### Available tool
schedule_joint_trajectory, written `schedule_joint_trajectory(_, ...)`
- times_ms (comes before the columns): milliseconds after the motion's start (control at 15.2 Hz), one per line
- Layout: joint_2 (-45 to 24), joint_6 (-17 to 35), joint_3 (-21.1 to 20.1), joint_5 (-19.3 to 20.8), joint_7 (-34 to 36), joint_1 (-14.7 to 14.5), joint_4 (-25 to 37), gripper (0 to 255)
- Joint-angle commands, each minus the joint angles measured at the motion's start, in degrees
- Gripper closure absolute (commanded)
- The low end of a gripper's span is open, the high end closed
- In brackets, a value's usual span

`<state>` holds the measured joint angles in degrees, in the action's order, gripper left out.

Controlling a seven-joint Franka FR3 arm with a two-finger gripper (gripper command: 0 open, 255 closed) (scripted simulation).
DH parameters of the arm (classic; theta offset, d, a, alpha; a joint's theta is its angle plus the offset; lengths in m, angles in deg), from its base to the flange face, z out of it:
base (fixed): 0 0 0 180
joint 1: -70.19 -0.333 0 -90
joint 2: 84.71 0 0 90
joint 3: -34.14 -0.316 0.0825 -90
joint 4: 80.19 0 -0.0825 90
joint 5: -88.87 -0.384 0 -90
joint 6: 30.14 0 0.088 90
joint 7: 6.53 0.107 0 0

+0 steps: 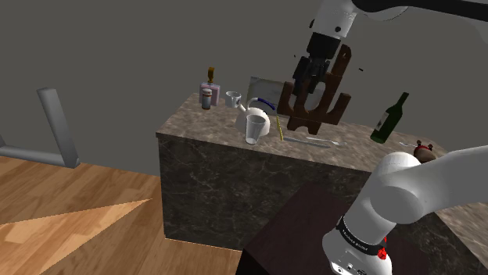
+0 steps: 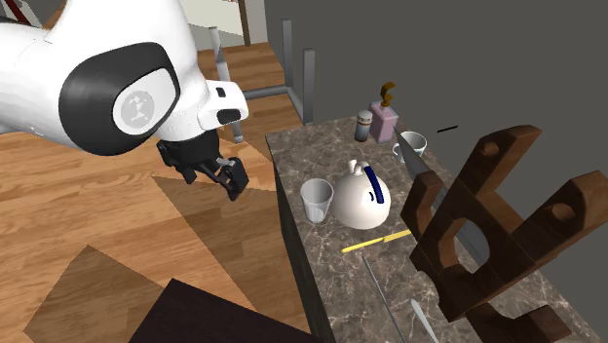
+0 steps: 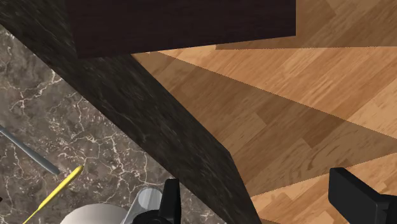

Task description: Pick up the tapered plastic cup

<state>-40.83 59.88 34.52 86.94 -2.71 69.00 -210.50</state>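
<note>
We note a wooden floor [image 2: 117, 253] along one long edge of the dark marbled worktop [image 2: 331, 283]. A brown wooden rack [image 1: 305, 121] stands on the worktop. The tool [image 2: 212, 175] hangs in the air off that long edge, over the floor, with its fingers spread wide and nothing between them. A round white pot [image 2: 362, 195] with a blue stripe sits near the same edge. The tapered cup [image 2: 317, 201], pale and see-through, stands upright just beside the pot, on its edge side. A thin yellow stick [image 2: 375, 242] lies near the pot.

Translucent tapered cup [image 1: 255, 130] [image 2: 317, 201], upright near the marble counter's [image 1: 195, 125] edge, just beside the white teapot [image 2: 362, 198].
</note>
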Motion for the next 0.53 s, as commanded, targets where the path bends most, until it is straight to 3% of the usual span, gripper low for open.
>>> schedule_joint_trajectory(0,0.0,0.0,0.0,0.0,0.0,0.0,0.0,0)
schedule_joint_trajectory(462,-9.9,12.3,0.9,2.7,-1.9,1.0,-2.6,0)
